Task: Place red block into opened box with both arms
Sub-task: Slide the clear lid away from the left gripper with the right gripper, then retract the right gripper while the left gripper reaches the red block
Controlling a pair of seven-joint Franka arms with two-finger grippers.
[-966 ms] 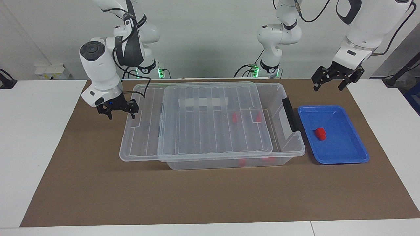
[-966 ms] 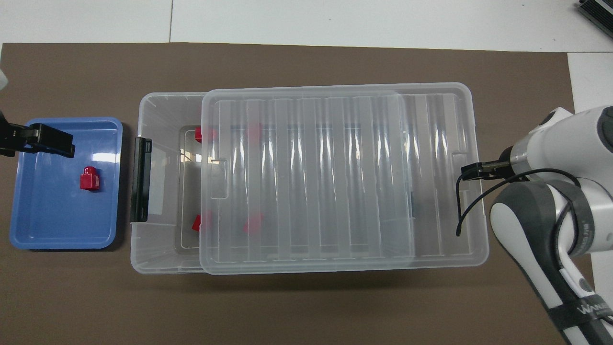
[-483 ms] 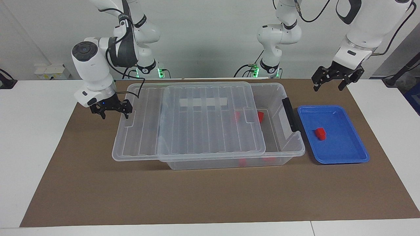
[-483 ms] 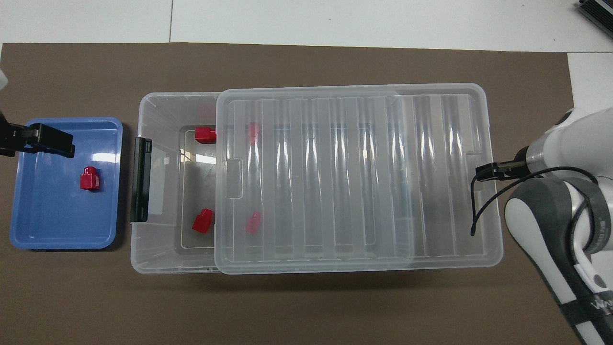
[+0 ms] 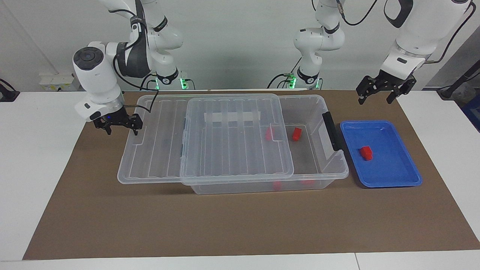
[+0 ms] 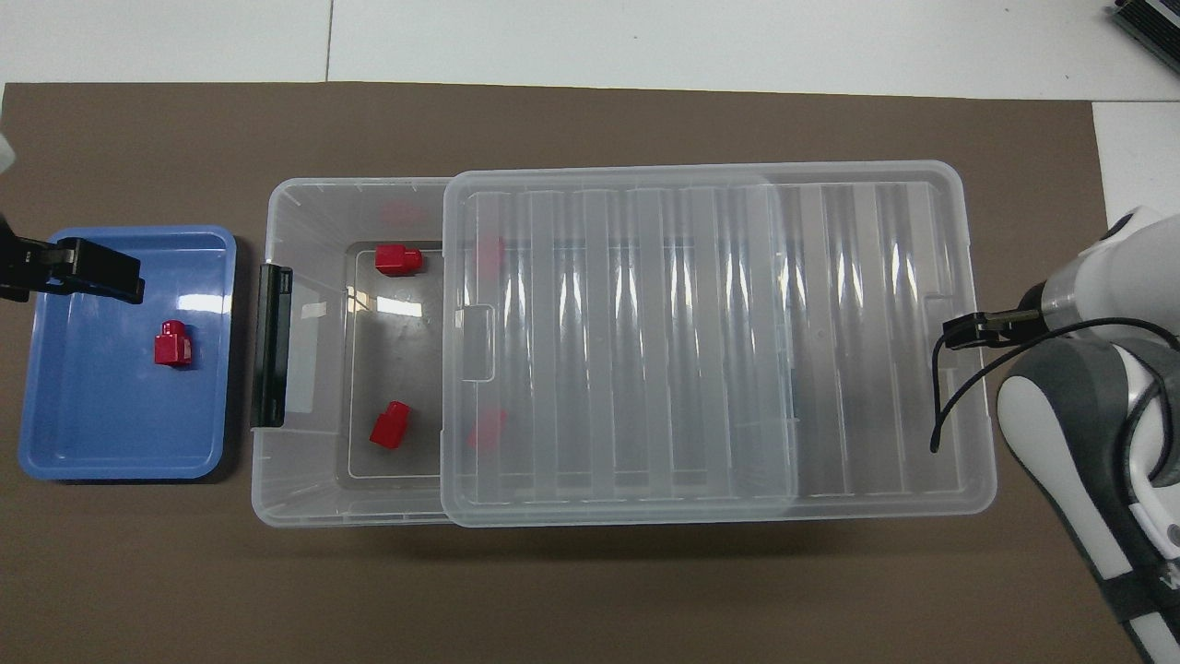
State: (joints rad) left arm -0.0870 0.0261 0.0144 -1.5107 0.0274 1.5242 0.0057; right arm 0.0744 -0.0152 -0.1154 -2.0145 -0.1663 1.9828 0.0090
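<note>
While the large clear plastic storage box (image 5: 318, 165) is standing in the middle of the brown mat (image 5: 225, 225) on the counter (image 5: 37, 168), its ribbed clear lid (image 5: 210, 142) is lying on top of it, shifted toward the right arm's end, so that the part of the box near its black end handle (image 5: 332, 130) is showing open. The lid is overhanging the box rim at the right arm's end. The right gripper (image 5: 118, 125) is sitting at the edge of the lid at that end; its fingers are standing wide, and I cannot tell from the views if they are pressing on the lid edge or only touching it. The left gripper (image 5: 386, 90) is hanging in the air over the shallow blue plastic tray (image 5: 408, 176), with its fingers spread apart and holding nothing. The small bright red plastic block (image 5: 366, 152) is lying in the middle of the blue tray, which is standing just beside the handle end of the box, toward the left arm's end of the counter. Inside the box, other small red blocks (image 6: 398, 260) are lying on the bottom, two in the uncovered part and others showing dimly under the lid.
</note>
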